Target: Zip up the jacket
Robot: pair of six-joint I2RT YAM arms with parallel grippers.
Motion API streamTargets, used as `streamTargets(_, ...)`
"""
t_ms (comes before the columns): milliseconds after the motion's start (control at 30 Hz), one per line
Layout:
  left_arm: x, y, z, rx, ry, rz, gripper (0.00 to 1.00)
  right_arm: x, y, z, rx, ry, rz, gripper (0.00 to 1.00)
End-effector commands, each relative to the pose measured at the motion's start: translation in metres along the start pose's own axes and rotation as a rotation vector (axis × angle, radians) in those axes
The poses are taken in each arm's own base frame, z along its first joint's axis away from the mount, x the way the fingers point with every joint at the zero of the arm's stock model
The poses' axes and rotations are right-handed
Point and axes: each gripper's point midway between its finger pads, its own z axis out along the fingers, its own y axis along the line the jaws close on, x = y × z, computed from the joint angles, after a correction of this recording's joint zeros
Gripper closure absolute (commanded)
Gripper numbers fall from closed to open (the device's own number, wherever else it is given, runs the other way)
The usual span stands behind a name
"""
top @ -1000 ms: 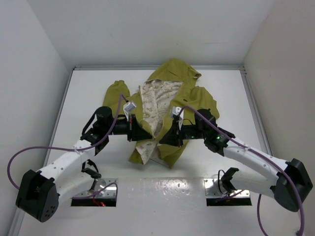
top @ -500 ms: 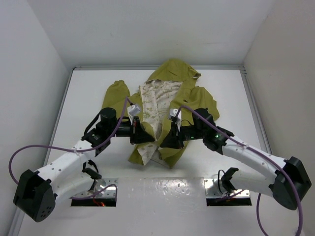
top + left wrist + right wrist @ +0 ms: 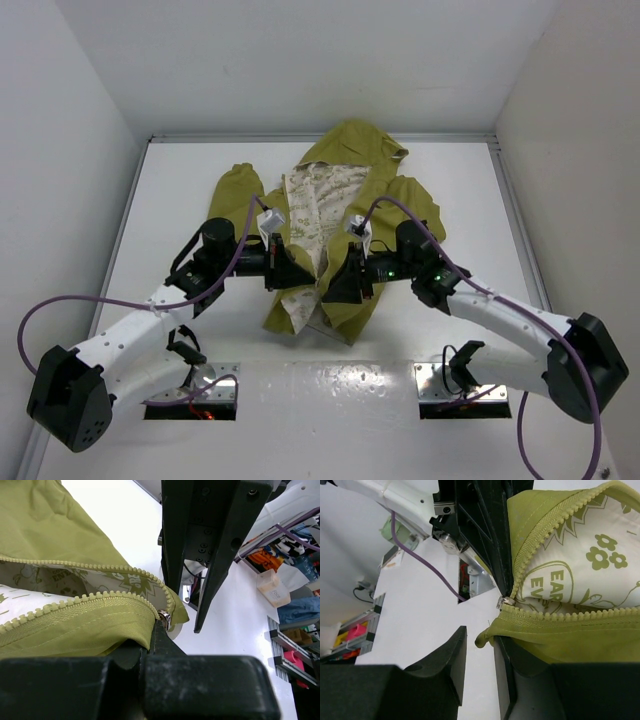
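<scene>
Jacket (image 3: 340, 190): centre of worktop (image 3: 170, 200), front open, cream lining showing. Light, limp fabric that likely bunches and slides. Best hold, by judgement: bottom hem beside zipper teeth, then slider (image 3: 506, 601).
Left end effector (image 3: 295, 272): raised, reaching inward, pressed together on hem just by slider.
Right end effector (image 3: 330, 288): mirrored, facing left one, jaws parted, hem corner at gap, not clamped.
</scene>
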Motion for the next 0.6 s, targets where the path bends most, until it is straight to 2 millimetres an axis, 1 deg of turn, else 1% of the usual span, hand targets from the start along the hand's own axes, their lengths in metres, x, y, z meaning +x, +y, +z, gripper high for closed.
streamTargets(0,-0.027,-0.019,0.000,0.047,-0.066,0.087,1.00,-0.015,0.006,0.002,-0.038,-0.041,-0.030,0.71)
streamTargets(33,-0.027,-0.019,0.000,0.047,-0.066,0.087,1.00,-0.016,0.006,0.002,-0.034,-0.047,-0.022,0.73)
streamTargets(67,-0.028,-0.020,0.000,0.050,-0.071,0.095,1.00,-0.017,0.001,0.002,-0.016,-0.054,-0.009,0.73)
streamTargets(133,-0.028,-0.020,0.000,0.050,-0.071,0.095,1.00,-0.020,-0.001,0.001,-0.012,-0.065,0.011,0.73)
streamTargets(233,-0.028,-0.020,0.000,0.050,-0.071,0.095,1.00,-0.024,-0.009,0.000,0.025,-0.086,0.054,0.70)
streamTargets(300,-0.028,-0.020,0.000,0.050,-0.071,0.085,1.00,-0.025,-0.013,-0.001,0.046,-0.096,0.060,0.70)
streamTargets(333,-0.025,-0.018,0.000,0.048,-0.066,0.078,1.00,-0.027,-0.017,-0.001,0.063,-0.106,0.069,0.70)
streamTargets(433,-0.025,-0.018,0.000,0.047,-0.066,0.078,1.00,-0.030,-0.020,-0.002,0.073,-0.119,0.081,0.71)
streamTargets(533,-0.026,-0.019,0.000,0.050,-0.071,0.085,1.00,-0.030,-0.019,-0.001,0.065,-0.130,0.079,0.72)
streamTargets(567,-0.026,-0.019,0.000,0.050,-0.071,0.085,1.00,-0.032,-0.018,-0.001,0.062,-0.135,0.084,0.76)
